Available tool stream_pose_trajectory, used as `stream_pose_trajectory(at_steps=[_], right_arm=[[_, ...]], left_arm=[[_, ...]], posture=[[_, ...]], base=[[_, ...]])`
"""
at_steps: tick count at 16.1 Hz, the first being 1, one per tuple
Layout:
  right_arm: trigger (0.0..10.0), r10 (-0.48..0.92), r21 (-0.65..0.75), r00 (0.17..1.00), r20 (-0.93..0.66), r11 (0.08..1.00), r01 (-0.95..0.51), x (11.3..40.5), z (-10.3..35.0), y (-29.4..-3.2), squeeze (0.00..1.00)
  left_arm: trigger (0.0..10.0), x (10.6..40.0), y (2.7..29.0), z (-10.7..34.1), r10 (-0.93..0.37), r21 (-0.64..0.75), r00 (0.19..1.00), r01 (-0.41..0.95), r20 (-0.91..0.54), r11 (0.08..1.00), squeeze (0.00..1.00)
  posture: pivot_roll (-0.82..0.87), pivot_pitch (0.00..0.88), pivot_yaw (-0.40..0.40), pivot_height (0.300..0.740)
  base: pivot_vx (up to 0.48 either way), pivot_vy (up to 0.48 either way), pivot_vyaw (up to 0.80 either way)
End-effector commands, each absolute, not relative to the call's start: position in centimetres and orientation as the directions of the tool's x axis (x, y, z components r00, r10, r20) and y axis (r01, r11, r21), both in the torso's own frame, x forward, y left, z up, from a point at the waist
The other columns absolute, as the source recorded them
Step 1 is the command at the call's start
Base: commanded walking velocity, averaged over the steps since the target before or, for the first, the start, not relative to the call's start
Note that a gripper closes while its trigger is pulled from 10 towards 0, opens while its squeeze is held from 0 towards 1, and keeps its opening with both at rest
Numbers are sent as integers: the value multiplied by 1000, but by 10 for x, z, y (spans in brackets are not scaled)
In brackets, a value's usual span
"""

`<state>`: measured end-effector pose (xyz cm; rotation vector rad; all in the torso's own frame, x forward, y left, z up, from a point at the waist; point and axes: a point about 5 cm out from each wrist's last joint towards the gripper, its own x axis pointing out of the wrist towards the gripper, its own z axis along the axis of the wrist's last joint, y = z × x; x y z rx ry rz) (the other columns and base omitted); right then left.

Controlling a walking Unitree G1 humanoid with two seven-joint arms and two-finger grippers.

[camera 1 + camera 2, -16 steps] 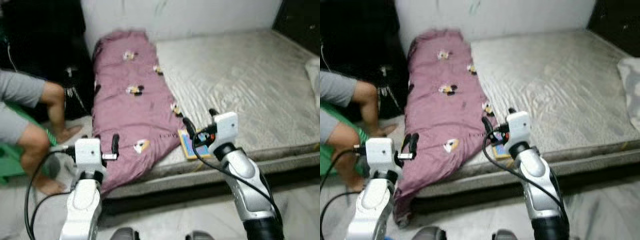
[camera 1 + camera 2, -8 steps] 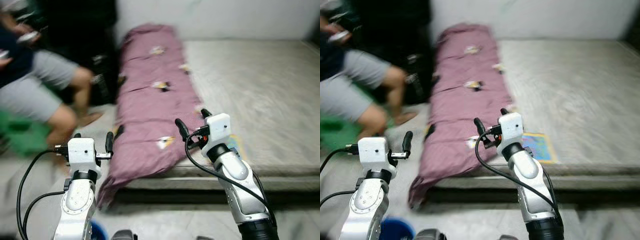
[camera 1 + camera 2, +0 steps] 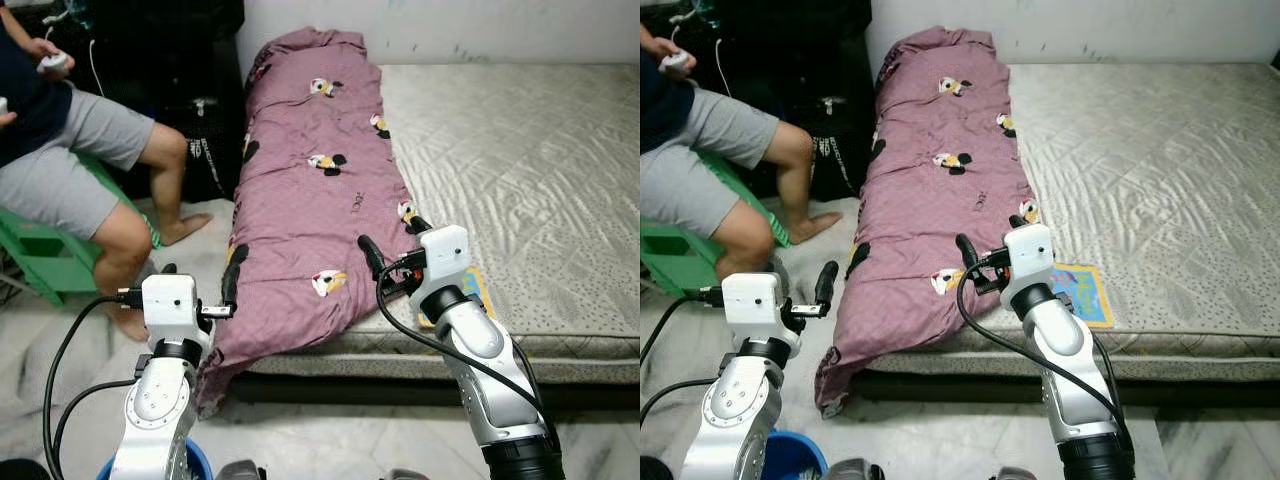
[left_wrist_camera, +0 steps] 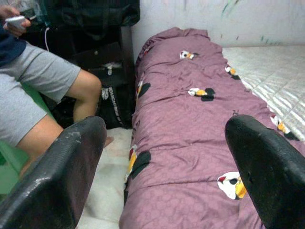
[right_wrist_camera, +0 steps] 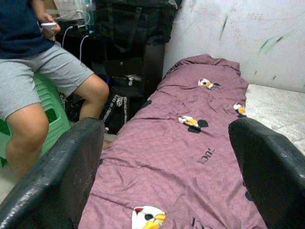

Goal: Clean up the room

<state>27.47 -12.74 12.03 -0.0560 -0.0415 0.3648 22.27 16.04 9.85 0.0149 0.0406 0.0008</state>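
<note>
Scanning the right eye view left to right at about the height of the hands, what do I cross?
Green stool → person's leg → left hand → purple blanket → right hand → colourful book → bare mattress.

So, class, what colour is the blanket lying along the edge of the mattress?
The blanket is purple-pink with small cartoon figures, clearest in the left eye view.

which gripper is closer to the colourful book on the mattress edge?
Right. The right gripper hangs over the purple blanket, just beside the book. The left gripper is off the bed's left side above the floor, with the blanket between.
</note>
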Motion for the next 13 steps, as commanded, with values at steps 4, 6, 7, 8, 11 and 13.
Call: stream_pose_trajectory(at_steps=[4, 6, 7, 8, 11, 13], right_arm=[[10000, 297, -97, 954, 47, 952, -292, 277, 125, -134, 0], [10000, 277, -97, 960, 41, 957, -272, 277, 123, -137, 0], [10000, 277, -96, 960, 38, 957, -272, 277, 123, -138, 0], [10000, 277, -96, 960, 37, 957, -273, 277, 123, -138, 0], [10000, 269, -94, 963, 33, 960, -265, 279, 122, -137, 0], [10000, 240, -104, 970, 29, 966, -236, 281, 122, -141, 0]], left_arm=[[10000, 220, 162, 102, -18, 9, 999, 18, -27, 1000, 0], [10000, 219, 162, 102, -19, 7, 999, 19, -30, 1000, 0], [10000, 219, 162, 103, -21, 5, 999, 21, -30, 1000, 0], [10000, 219, 162, 103, -21, 3, 999, 21, -31, 1000, 0], [10000, 219, 163, 103, 15, 18, 999, -14, -29, 1000, 0], [10000, 219, 170, 99, 82, 40, 995, -80, -57, 996, 0]], posture=[[-62, 0, 11, 740], [-60, 0, 10, 740], [-59, 0, 10, 740], [-57, 0, 8, 740], [-51, 0, 4, 740], [-50, 0, 7, 740]], base=[[371, 0, 0], [382, 0, 0], [390, 0, 0], [371, 0, 0], [107, 0, 0], [0, 0, 0]])
